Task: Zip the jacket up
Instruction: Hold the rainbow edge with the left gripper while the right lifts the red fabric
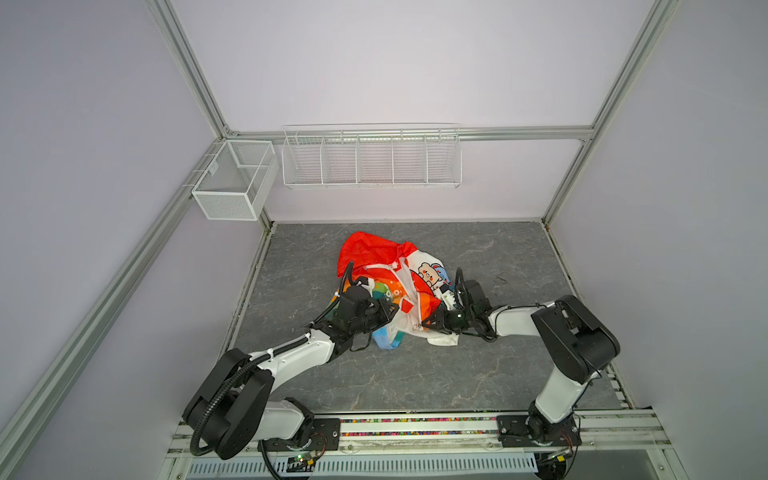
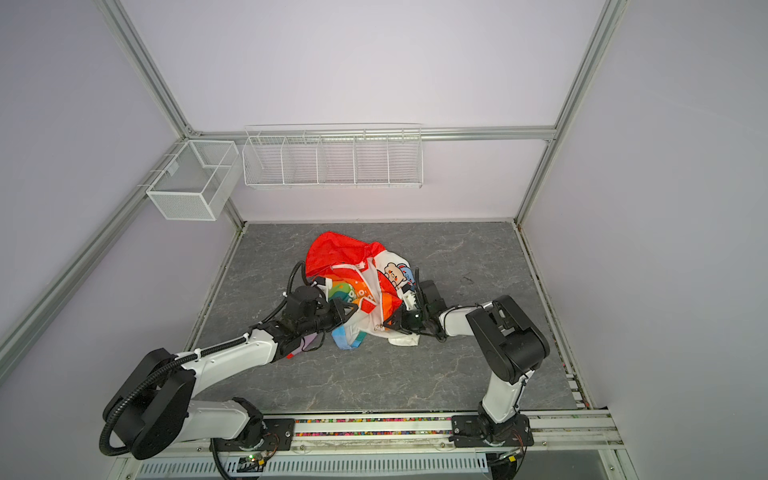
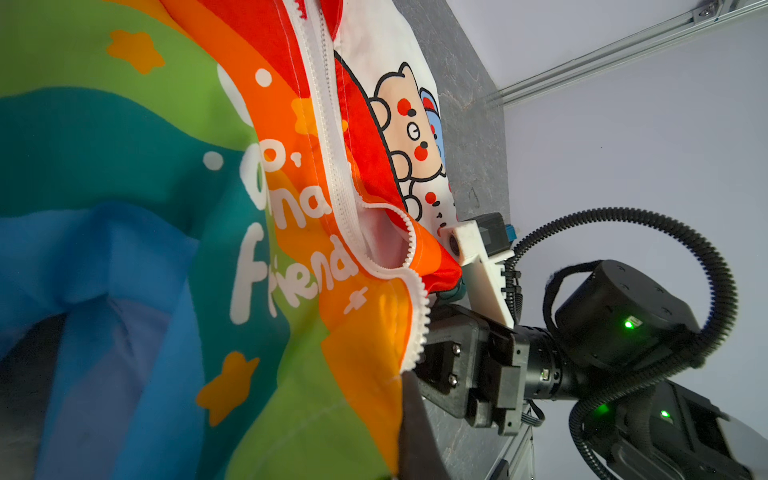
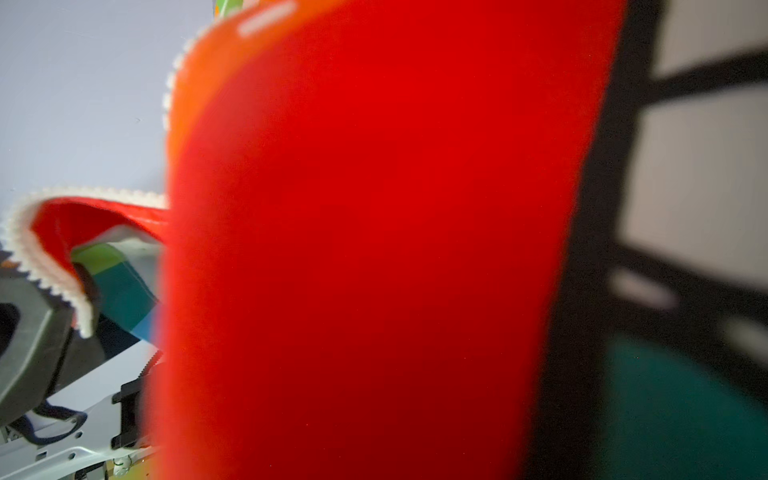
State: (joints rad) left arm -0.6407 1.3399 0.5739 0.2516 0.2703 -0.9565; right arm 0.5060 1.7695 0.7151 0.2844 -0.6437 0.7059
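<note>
While the jacket (image 1: 386, 266) lies crumpled on the worktop (image 1: 498, 249), the left pincer (image 1: 392, 311) clenches its zipper edge. Whether the right pincer (image 1: 428, 323) grips anything, I cannot tell.

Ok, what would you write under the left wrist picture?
Rainbow jacket up close, its white zipper gaping, the right arm just beside it.
</note>
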